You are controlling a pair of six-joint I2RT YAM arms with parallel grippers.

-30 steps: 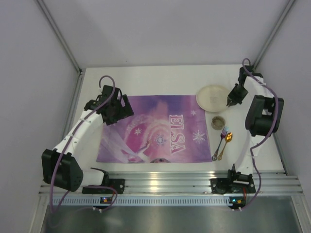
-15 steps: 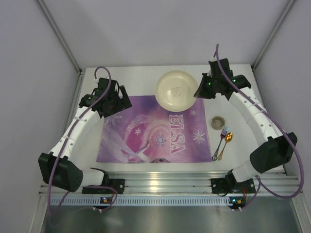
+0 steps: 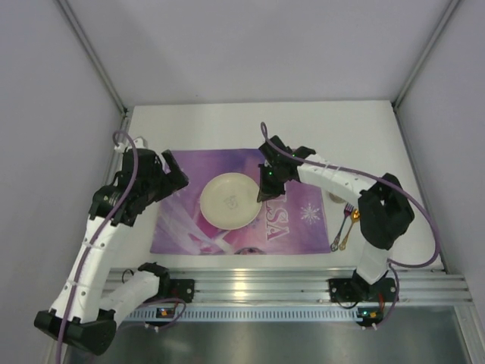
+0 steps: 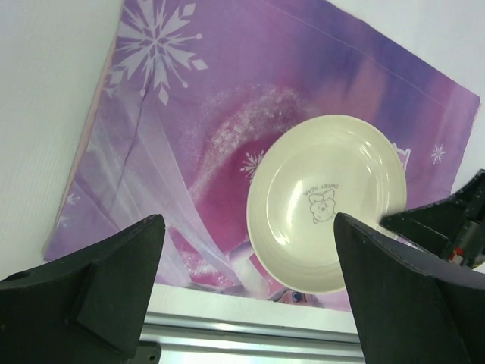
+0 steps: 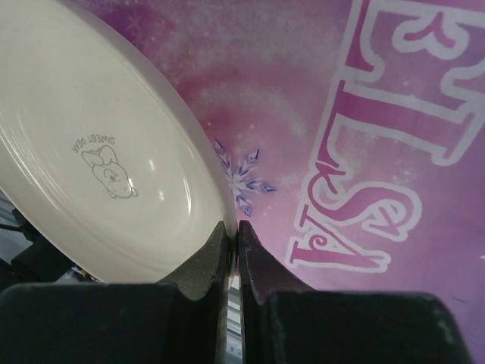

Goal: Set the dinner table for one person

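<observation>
Right tool (image 5: 233, 227) clamped narrow on rim of plate (image 3: 229, 201), cream. Plate sits over middle of purple placemat (image 3: 295, 220); contact with mat not discernible. Left tool (image 3: 176, 170) spread wide, holding nothing, above mat end nearest bench's left edge. Bench (image 3: 356, 129) underlies everything, ribbed rail (image 3: 258, 284) along its near edge.

Robot lab test cell: plain grey panel walls (image 3: 258, 53) stand round the dinner table (image 3: 348, 129); a ribbed metal rail (image 3: 258, 282) at its near edge carries two arm bases (image 3: 362, 290).
</observation>
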